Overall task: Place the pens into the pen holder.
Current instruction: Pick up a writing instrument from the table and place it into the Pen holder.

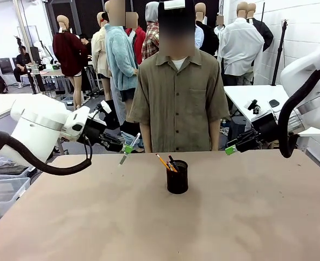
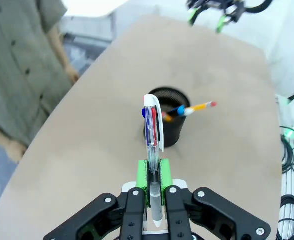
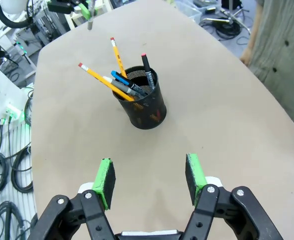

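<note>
- The left gripper (image 2: 154, 192) is squeezed shut on a white pen (image 2: 152, 145), holding it around the middle of its barrel, with the clip end sticking out past the green pads (image 2: 143, 175).
- In the front view that white pen (image 1: 129, 148) hangs in the air over the table (image 1: 247, 217), off to the left of the pen holder (image 1: 177, 176) and not touching it.
- The pen holder stands upright near the middle of the table, with other pens and pencils (image 3: 118, 75) already leaning inside it (they poke out over the rim).
- The right gripper (image 3: 149, 180) has its jaws wide apart and holds nothing; it floats above the table, near the holder.
- The white pen is probably light, stiff and a bit slippery, so a firm pinch on the straight barrel seems best.
- The clip could catch on the mesh or on the pencils, so I think the pen should go in fairly straight, into the free side of the cup.
- The holder looks light too, and a bump might tip it.
</note>
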Controlling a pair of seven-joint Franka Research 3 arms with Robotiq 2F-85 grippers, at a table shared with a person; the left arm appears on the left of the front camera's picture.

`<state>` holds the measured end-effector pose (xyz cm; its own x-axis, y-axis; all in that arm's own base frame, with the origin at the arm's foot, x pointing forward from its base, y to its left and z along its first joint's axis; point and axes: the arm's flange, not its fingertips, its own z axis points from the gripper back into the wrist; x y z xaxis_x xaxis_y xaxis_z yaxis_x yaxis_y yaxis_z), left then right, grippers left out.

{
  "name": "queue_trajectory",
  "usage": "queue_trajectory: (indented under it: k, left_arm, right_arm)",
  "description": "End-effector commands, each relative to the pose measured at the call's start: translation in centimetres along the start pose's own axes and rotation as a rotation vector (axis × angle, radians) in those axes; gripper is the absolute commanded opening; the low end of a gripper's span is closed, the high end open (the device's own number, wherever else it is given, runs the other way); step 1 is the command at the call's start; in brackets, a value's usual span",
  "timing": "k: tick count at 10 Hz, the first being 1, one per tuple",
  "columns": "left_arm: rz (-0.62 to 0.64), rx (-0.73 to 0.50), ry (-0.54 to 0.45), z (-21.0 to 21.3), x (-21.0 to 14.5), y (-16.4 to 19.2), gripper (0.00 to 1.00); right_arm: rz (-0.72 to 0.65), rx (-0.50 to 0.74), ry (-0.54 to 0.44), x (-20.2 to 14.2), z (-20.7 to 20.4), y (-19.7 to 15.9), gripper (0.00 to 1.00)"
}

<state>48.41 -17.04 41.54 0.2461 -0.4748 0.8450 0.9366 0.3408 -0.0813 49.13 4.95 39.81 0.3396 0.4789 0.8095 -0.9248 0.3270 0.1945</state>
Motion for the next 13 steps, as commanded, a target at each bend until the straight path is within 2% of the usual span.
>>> queue_trajectory:
  k: [1, 3, 4, 5, 7, 8, 9, 13]
  left_arm:
    - [-0.036, -0.118, -0.12, -1.0, -0.3, 0.2, 0.0]
    - [-0.068, -0.142, -0.28, -2.5, 1.1, -0.4, 0.0]
    - [-0.011, -0.06, -0.259, -3.3, 1.8, -1.0, 0.0]
    - [-0.057, -0.125, -0.191, -1.4, 1.4, -0.7, 0.0]
    - [-0.057, -0.125, -0.191, -1.4, 1.4, -0.7, 0.0]
    - [-0.044, -0.121, -0.22, -2.1, 1.9, -0.8, 0.0]
    - [-0.087, -0.148, -0.248, -3.2, 2.6, -0.4, 0.0]
    - [-0.209, -0.323, -0.329, -8.6, 6.2, 2.2, 0.0]
  right_arm:
    - [0.003, -0.001, 0.001, 0.0, 0.0, 0.1, 0.71]
    - [0.003, -0.001, 0.001, 0.0, 0.0, 0.1, 0.71]
    - [0.003, -0.001, 0.001, 0.0, 0.0, 0.1, 0.71]
    - [0.003, -0.001, 0.001, 0.0, 0.0, 0.1, 0.71]
    - [0.003, -0.001, 0.001, 0.0, 0.0, 0.1, 0.71]
    - [0.003, -0.001, 0.001, 0.0, 0.0, 0.1, 0.71]
    - [0.003, -0.001, 0.001, 0.0, 0.0, 0.1, 0.71]
    - [0.003, -0.001, 0.001, 0.0, 0.0, 0.1, 0.71]
